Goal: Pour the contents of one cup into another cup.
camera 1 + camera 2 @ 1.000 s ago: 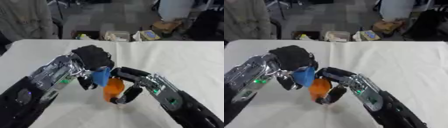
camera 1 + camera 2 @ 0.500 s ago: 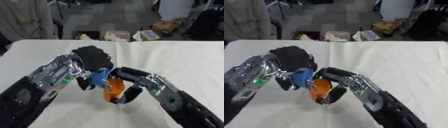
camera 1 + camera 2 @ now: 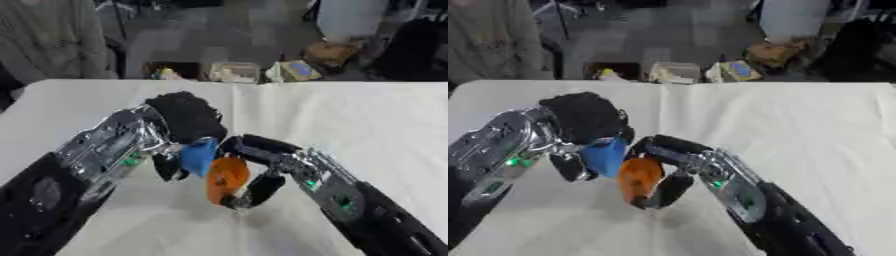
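Note:
Over the middle of the white table [image 3: 350, 115] my left hand [image 3: 184, 120] is curled round a blue cup [image 3: 199, 156], which is tipped to the right. Right against it is an orange cup [image 3: 227, 179], held in my right hand [image 3: 254, 165], whose fingers and thumb wrap it from above and below. The blue cup's mouth leans onto the top of the orange cup. What is inside either cup is hidden. Both cups hang a little above the cloth.
Beyond the table's far edge, boxes and bags [image 3: 232, 72] lie on the floor. A person in a light coat [image 3: 52, 40] stands at the far left. Bare tablecloth [image 3: 367, 130] lies to the right of my arms.
The blue cup has tipped further toward the orange cup. Both hands have stayed in about the same place.

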